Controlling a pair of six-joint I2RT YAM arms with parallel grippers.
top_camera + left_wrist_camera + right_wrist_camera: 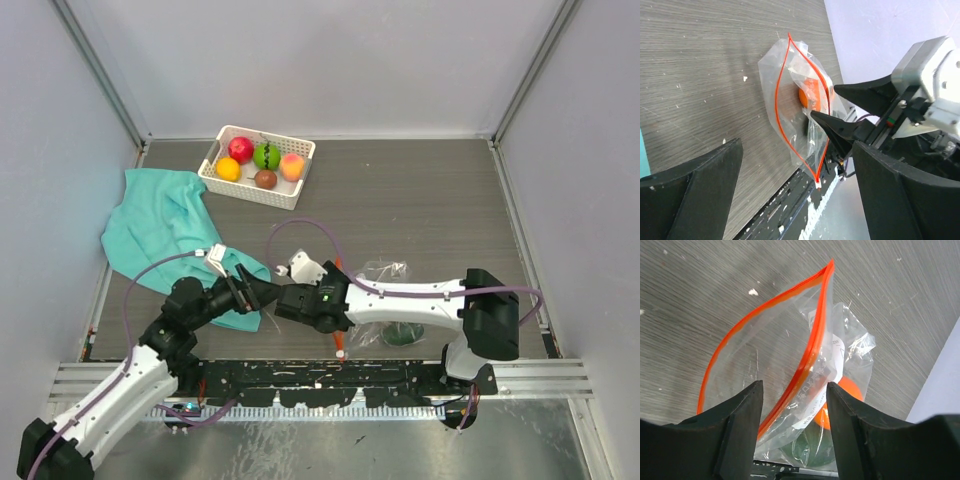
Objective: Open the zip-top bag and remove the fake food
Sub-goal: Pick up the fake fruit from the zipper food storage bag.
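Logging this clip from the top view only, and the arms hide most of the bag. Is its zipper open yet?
Observer: Yes. The left wrist view shows the bag with its red zipper spread apart in a leaf shape.
Reviewer: Is there anything inside besides the green fruit I can see?
Observer: An orange fruit shows through the plastic, next to the green fruit.
Reviewer: Does the right arm have hold of the bag?
Observer: Not clamped. The right pincer is open, and one zipper lip runs between its fingers.
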